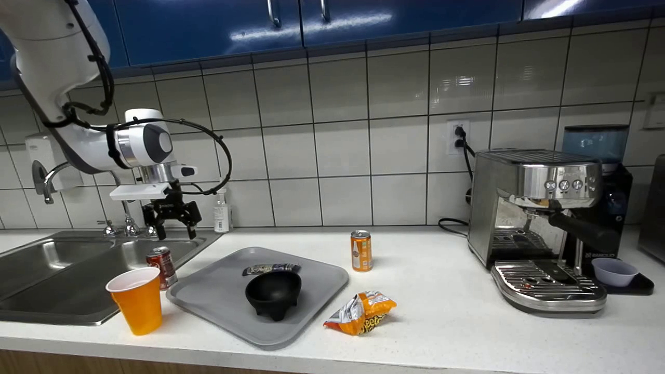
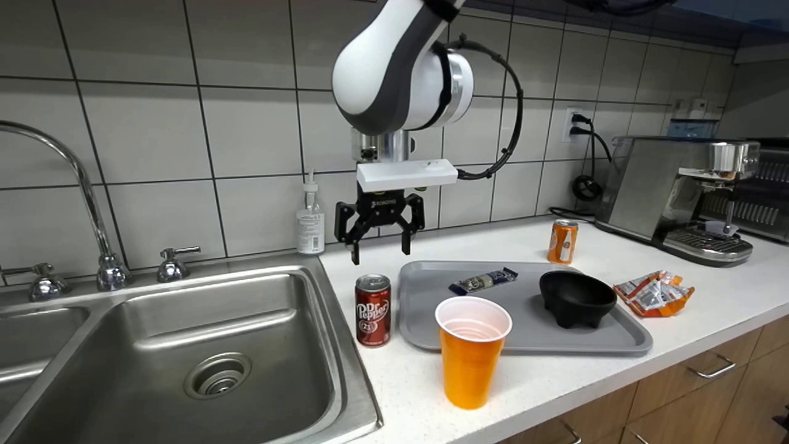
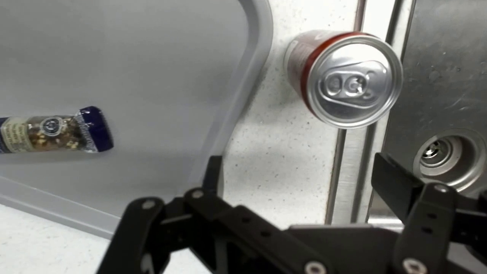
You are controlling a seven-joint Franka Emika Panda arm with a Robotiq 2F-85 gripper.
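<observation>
At left, a steel sink (image 2: 154,357) meets the worktop (image 2: 407,385); just to its right, a red Dr Pepper can (image 2: 373,314) stands upright. Above it, slightly to the far side, hangs the claw (image 2: 381,250), spread wide and empty, apparently at the positioning step; any grasp of the can would call for a shift nearward, then a descent. Farther right, an orange cup (image 2: 473,367) stands beside a gray tray (image 2: 524,320) carrying a wrapped bar (image 2: 484,281) and black bowl (image 2: 576,302).

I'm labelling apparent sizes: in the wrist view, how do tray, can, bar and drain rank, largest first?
1. Tray, though cut off by the picture's edge
2. Can
3. Bar and drain: too alike to rank; the bar is cut off too
</observation>
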